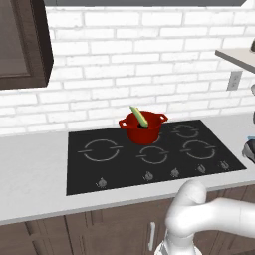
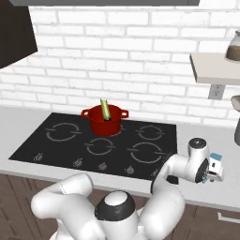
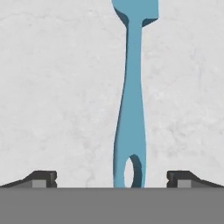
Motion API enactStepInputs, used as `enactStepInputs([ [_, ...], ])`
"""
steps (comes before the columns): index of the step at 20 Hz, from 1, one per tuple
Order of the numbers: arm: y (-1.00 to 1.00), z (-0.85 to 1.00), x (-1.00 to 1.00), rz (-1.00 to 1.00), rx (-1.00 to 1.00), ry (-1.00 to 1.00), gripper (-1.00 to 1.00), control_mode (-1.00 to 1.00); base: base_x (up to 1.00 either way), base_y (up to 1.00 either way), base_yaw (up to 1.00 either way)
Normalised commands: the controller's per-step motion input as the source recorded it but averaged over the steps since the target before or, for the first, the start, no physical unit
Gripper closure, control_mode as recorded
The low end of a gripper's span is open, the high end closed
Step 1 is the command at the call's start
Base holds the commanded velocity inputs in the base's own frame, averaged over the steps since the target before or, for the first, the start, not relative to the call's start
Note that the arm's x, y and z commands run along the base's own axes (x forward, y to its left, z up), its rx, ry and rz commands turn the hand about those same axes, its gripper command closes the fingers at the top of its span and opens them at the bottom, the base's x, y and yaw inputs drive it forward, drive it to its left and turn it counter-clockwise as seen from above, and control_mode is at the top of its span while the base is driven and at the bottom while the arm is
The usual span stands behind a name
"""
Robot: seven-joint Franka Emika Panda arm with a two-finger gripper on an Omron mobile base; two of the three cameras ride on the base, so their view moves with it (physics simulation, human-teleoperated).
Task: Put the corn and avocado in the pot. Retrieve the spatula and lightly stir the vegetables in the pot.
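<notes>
Legible text, labels, brands, numbers: none found. The cooktop (image 1: 89, 174) bears only white ring burner markings and small knob symbols along its front edge, without readable characters. The pot (image 1: 143, 128), the spatula (image 3: 130, 109) and the wall outlet (image 1: 234, 80) carry no lettering.

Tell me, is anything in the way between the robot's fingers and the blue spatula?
No, nothing visible is. In the hand view the spatula lies flat on the pale counter, and the open gripper sits right over its handle end, one fingertip on each side. Only bare counter shows around the handle.
</notes>
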Motion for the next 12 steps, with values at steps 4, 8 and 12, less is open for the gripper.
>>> enactStepInputs([
  [4, -0.14, -0.23, 0.0, 0.0, 0.02, 0.0, 1.0, -1.0, 0.0, 0.0, 0.0],
  [8, -0.11, -0.26, 0.01, 0.0, 0.02, 0.0, 1.0, -1.0, 0.0, 0.0, 0.0],
  [12, -0.06, -0.2, 0.0, 0.0, 0.01, 0.0, 1.0, -1.0, 0.0, 0.0, 0.0],
])
